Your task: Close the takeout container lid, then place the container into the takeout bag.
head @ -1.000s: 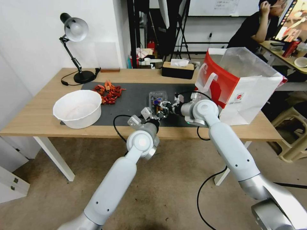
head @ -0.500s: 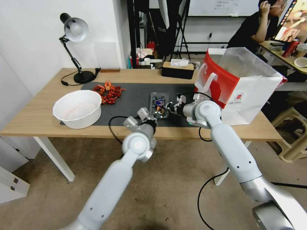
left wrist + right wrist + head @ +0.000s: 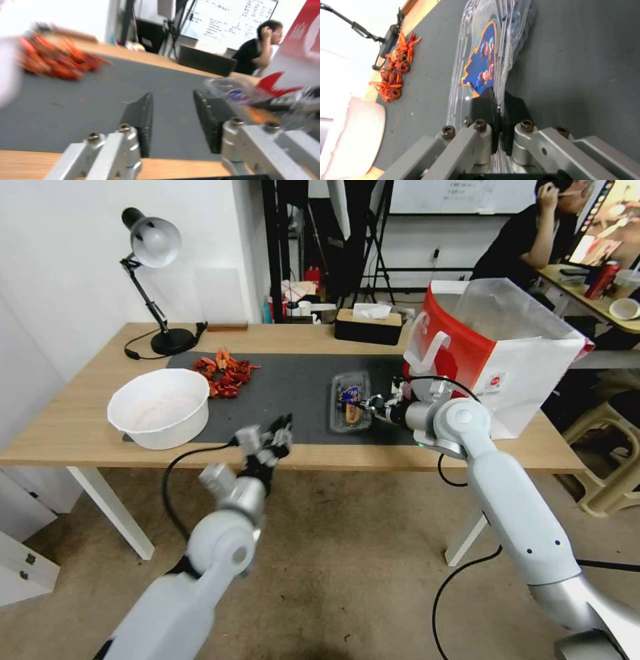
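The left gripper [image 3: 277, 430] hung at the near edge of the table [image 3: 80, 427], out in front of the dark mat [image 3: 293, 380]. Its two black pads [image 3: 144, 117] stood apart with nothing between them. It touched nothing. The white bowl [image 3: 159, 407] sat off to its left, and the red crawfish [image 3: 225, 372] lay farther back on the mat, past the gripper.

The takeout container [image 3: 349, 401] lay to the right of the left gripper, well apart from it. It rested flat on the mat. Its long side ran away from the robot, from the near edge toward the back of the table. The lid [image 3: 479, 62] with its blue label looked folded down over the tray half, so the box seemed shut or nearly shut.

The right gripper [image 3: 375, 409] was much nearer to the box. It sat right at the box's right side. In the right wrist view its pads were squeezed together on the thin clear rim of the box, near the close end of the label.

The takeout bag [image 3: 493, 360] stood just to the right of the right gripper, behind that arm. Its mouth was open at the top. So the box probably had to go up and to the right, over the bag's tall red wall, and the right arm was the one placed to do that.
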Controlling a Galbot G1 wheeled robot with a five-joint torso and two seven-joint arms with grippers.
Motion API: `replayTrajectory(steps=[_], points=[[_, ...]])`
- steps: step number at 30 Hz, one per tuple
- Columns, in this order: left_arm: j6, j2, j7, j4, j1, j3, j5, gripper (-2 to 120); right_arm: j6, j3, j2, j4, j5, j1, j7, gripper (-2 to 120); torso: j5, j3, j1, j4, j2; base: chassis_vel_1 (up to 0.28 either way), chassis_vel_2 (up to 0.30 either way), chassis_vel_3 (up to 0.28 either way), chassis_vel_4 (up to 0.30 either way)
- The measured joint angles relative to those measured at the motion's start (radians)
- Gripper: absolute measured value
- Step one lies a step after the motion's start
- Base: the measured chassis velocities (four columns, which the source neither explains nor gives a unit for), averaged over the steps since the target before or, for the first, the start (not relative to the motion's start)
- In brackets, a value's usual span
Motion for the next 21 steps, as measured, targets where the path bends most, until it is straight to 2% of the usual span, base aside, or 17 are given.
replayTrajectory(steps=[1,3,5,6,7,9,10,13,14,16,17,18,21], points=[[0.000,0.000,0.000,0.000,0.000,0.000,0.000,35,0.000,0.000,0.000,0.000,0.000,0.000,0.000,0,0.0000,0.000,0.000,0.0000,0.000,0.000,0.000,0.000,0.000],[-0.044,0.019,0.032,0.001,0.074,-0.050,0.106,49,0.000,0.000,0.005,0.000,0.001,0.001,-0.004,0,0.0002,0.000,0.000,0.0000,0.000,0.000,0.000,0.000,0.000],[-0.053,0.019,0.047,0.001,0.098,-0.072,0.146,51,0.000,-0.001,0.006,0.000,0.002,0.004,-0.004,0,0.0001,0.000,0.000,-0.0004,0.000,0.000,0.000,0.000,0.000],[-0.056,0.017,0.057,0.001,0.121,-0.095,0.182,59,0.000,-0.002,0.008,-0.001,0.003,0.007,-0.005,0,0.0003,0.000,0.000,-0.0006,0.000,0.000,0.000,0.000,0.000],[-0.056,0.017,0.057,0.001,0.121,-0.095,0.182,59,0.000,-0.002,0.008,-0.001,0.003,0.007,-0.005,0,0.0003,0.000,0.000,-0.0006,0.000,0.000,0.000,0.000,0.000],[-0.038,0.016,0.068,-0.007,0.174,-0.135,0.234,69,0.000,-0.005,0.013,-0.003,0.005,0.011,-0.006,0,0.0003,0.000,0.000,-0.0006,0.000,0.000,0.000,0.000,0.000],[-0.038,0.016,0.068,-0.007,0.174,-0.135,0.234,69,0.000,-0.005,0.013,-0.003,0.005,0.011,-0.006,0,0.0003,0.000,0.000,-0.0006,0.000,0.000,0.000,0.000,0.000],[-0.020,0.013,0.078,-0.013,0.232,-0.165,0.249,82,0.001,-0.007,0.017,-0.002,0.007,0.014,-0.006,0,0.0002,0.000,0.000,-0.0004,0.000,0.000,0.000,0.000,0.000],[-0.020,0.013,0.078,-0.013,0.232,-0.165,0.249,82,0.001,-0.007,0.017,-0.002,0.007,0.014,-0.006,0,0.0002,0.000,0.000,-0.0004,0.000,0.000,0.000,0.000,0.000],[-0.019,-0.001,0.074,-0.010,0.262,-0.174,0.249,93,0.001,-0.007,0.019,0.005,0.009,0.015,-0.009,0,0.0003,0.000,0.000,-0.0005,0.000,0.000,0.000,0.000,0.000],[-0.019,-0.001,0.074,-0.010,0.262,-0.174,0.249,93,0.001,-0.007,0.019,0.005,0.009,0.015,-0.009,0,0.0003,0.000,0.000,-0.0005,0.000,0.000,0.000,0.000,0.000],[-0.020,-0.012,0.060,-0.008,0.276,-0.175,0.253,97,0.003,-0.004,0.018,0.015,0.010,0.017,-0.013,0,0.0002,0.000,0.000,-0.0006,0.000,0.000,0.000,0.000,0.000],[-0.011,-0.029,0.028,-0.008,0.295,-0.173,0.261,99,0.026,0.003,0.011,0.053,0.011,0.022,-0.020,0,0.0004,0.000,0.000,-0.0003,0.000,0.000,0.000,0.000,0.000]])
